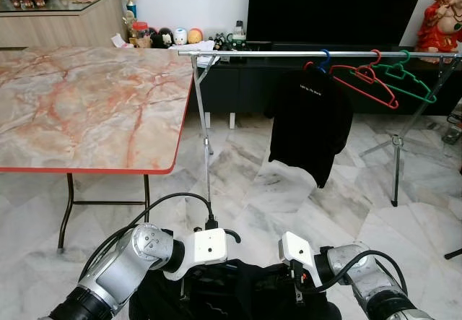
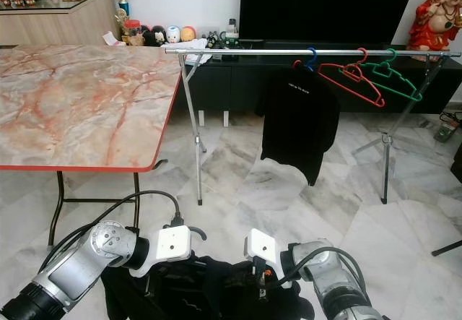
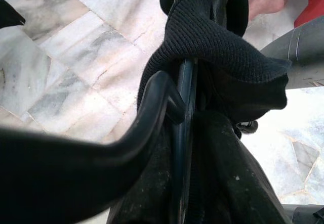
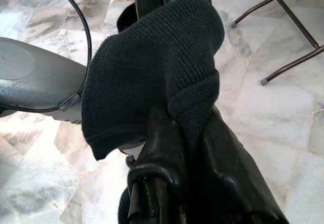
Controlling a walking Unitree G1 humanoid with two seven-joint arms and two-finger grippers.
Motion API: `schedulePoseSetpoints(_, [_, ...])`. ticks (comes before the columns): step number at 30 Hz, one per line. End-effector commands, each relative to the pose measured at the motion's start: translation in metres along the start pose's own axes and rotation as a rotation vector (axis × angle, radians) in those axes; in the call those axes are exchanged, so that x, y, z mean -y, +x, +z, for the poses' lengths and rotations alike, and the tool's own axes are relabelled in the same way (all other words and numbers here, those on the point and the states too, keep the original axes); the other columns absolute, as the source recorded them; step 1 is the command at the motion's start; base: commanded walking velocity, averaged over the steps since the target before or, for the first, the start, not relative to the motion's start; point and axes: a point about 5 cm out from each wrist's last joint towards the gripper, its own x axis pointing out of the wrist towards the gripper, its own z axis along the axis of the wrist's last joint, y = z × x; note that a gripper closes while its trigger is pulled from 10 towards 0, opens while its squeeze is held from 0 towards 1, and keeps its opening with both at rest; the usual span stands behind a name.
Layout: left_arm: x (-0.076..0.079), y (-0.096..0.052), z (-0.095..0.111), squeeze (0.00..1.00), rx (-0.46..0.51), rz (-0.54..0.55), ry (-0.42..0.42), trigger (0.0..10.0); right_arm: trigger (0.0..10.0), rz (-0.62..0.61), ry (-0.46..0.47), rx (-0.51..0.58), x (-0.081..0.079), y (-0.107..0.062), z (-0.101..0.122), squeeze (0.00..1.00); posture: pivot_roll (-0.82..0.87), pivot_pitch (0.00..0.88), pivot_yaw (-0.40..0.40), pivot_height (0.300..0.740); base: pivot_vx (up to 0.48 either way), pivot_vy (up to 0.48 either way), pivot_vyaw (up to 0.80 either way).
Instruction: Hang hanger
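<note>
- Marble-topped table point(image 1: 86, 103): occupies the 9 to 11 o'clock sector of the head view, red-edged, on folding legs. Its near corner stands just beside the rack's left leg.
- Garment rack point(image 1: 289, 54): silver rail runs across at 12 to 2 o'clock, well apart from both arms. Long axis is side to side, square to the robot's line of approach.
- Rail occupancy: a black shirt point(image 1: 307, 121) hangs at 1 o'clock; a red hanger point(image 1: 364, 81) and a green hanger point(image 1: 408, 81) sit beyond it toward 2 o'clock. The rail's left stretch, between the left leg and the shirt, is bare; judged the likeliest landing spot.
- Black garment point(image 1: 238, 291): held low at 6 o'clock between both arms, with a black hanger point(image 3: 157, 102) inside; its hook shows curling beside the left wrist.
- Left gripper point(image 3: 185, 107): fingers buried in knit cloth at the collar; appears clamped on the hanger's neck and cloth.
- Right gripper point(image 4: 172, 133): likewise wrapped in knit cloth, fingers pinching garment.
- Governing relation: rail lies up and ahead at 12 o'clock from the load. The left arm, nearest the hook, looks better placed to lead.
- Obstruction: table corner and rack leg crowd the 11 o'clock approach.
</note>
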Motion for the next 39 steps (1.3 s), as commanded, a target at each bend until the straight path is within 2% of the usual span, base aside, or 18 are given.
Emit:
schedulePoseSetpoints(1, [0.001,0.002,0.000,0.00,-0.007,-0.016,0.002,10.0,0.0,-0.039,-0.070,0.090,0.013,-0.004,0.028,0.00,0.08,0.020,-0.030,0.740,0.000,0.000,0.00])
schedulePoseSetpoints(6, [0.000,0.002,0.003,0.00,0.016,-0.007,0.015,10.0,0.0,-0.036,-0.075,0.087,0.013,-0.004,0.028,0.00,0.08,0.021,-0.033,0.740,0.000,0.000,0.00])
schedulePoseSetpoints(7, [0.000,0.002,0.003,0.07,0.017,-0.007,0.011,10.0,0.0,-0.036,-0.076,0.086,0.013,-0.004,0.028,0.00,0.08,0.021,-0.034,0.740,0.000,0.000,0.00])
schedulePoseSetpoints(8, [-0.001,0.002,0.003,0.97,0.018,-0.007,0.006,10.0,0.0,-0.035,-0.077,0.085,0.013,-0.005,0.028,0.00,0.08,0.022,-0.035,0.740,0.000,0.000,0.00])
schedulePoseSetpoints(10, [-0.001,0.002,0.003,1.00,0.017,-0.007,0.008,10.0,0.0,-0.034,-0.077,0.085,0.013,-0.005,0.028,0.00,0.08,0.022,-0.035,0.740,0.000,0.000,0.00])
schedulePoseSetpoints(11, [-0.001,0.002,0.004,1.00,0.016,-0.006,0.012,10.0,0.0,-0.034,-0.078,0.084,0.013,-0.005,0.028,0.00,0.08,0.021,-0.035,0.740,0.000,0.000,0.00])
schedulePoseSetpoints(12, [-0.001,0.002,0.004,0.00,0.015,-0.006,0.020,10.0,0.0,-0.034,-0.079,0.084,0.014,-0.005,0.029,0.00,0.08,0.021,-0.035,0.740,0.000,0.000,0.00])
schedulePoseSetpoints(19, [-0.001,0.002,0.004,0.00,0.018,-0.004,0.017,10.0,0.0,-0.033,-0.086,0.089,0.015,-0.005,0.031,0.00,0.08,0.022,-0.035,0.740,0.000,0.000,0.00])
schedulePoseSetpoints(29, [-0.011,0.002,0.006,0.00,0.023,0.080,0.029,10.0,0.0,-0.005,-0.096,0.106,0.014,-0.004,0.037,0.00,0.08,0.023,-0.034,0.740,0.000,0.000,0.00])
schedulePoseSetpoints(39, [-0.002,0.003,0.004,0.00,0.008,-0.012,0.026,10.0,0.0,-0.005,-0.097,0.107,0.014,-0.004,0.036,0.00,0.07,0.023,-0.033,0.740,0.000,0.000,0.00])
